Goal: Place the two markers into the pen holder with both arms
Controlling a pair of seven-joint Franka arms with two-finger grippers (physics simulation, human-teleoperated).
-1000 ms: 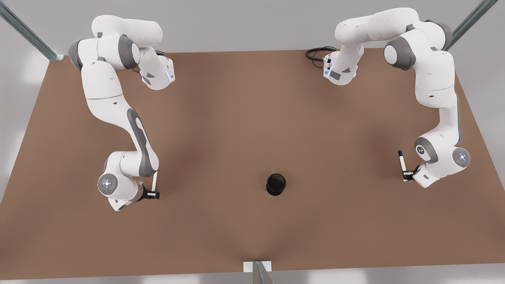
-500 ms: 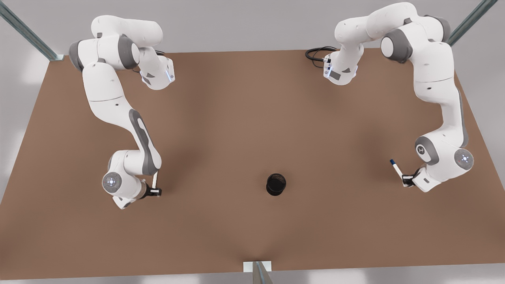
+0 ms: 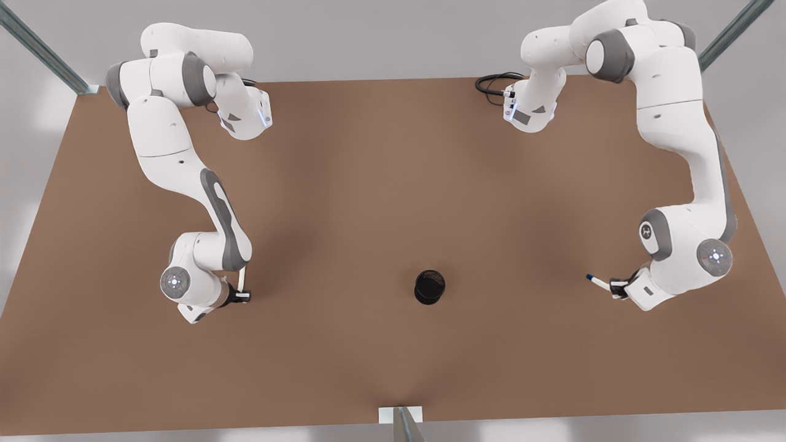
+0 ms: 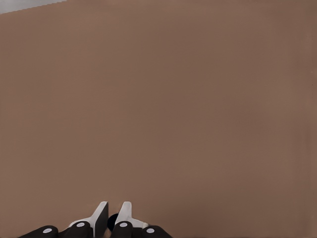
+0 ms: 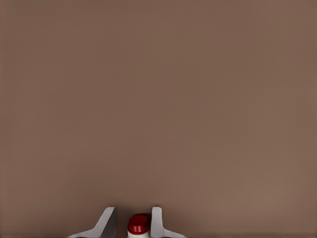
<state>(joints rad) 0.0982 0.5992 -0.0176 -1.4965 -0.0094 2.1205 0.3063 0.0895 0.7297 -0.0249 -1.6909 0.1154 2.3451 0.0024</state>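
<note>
Front view, from its left to its right. At the left, one white arm reaches down over the brown desk (image 3: 368,184); its end effector, the right end effector (image 3: 241,296), is clamped on the red marker (image 3: 242,279), whose white barrel stands nearly upright from the fingers. In the right wrist view the right end effector (image 5: 132,224) shows two pale fingers (image 5: 106,222) set narrowly on either side of the marker's red end (image 5: 138,224), with bare desk (image 5: 158,99) beyond.

Right of centre, the black pen holder (image 3: 430,286) stands upright on the desk, apart from both arms and with no marker in it.

At the front view's right, the other white arm bends down to the left end effector (image 3: 617,287), which grips the blue marker (image 3: 600,283); the marker is tilted, its dark blue tip pointing toward the pen holder. In the left wrist view the left end effector (image 4: 113,220) has its fingers (image 4: 101,216) drawn close together around a dark end (image 4: 113,221) above bare desk (image 4: 158,99).
</note>
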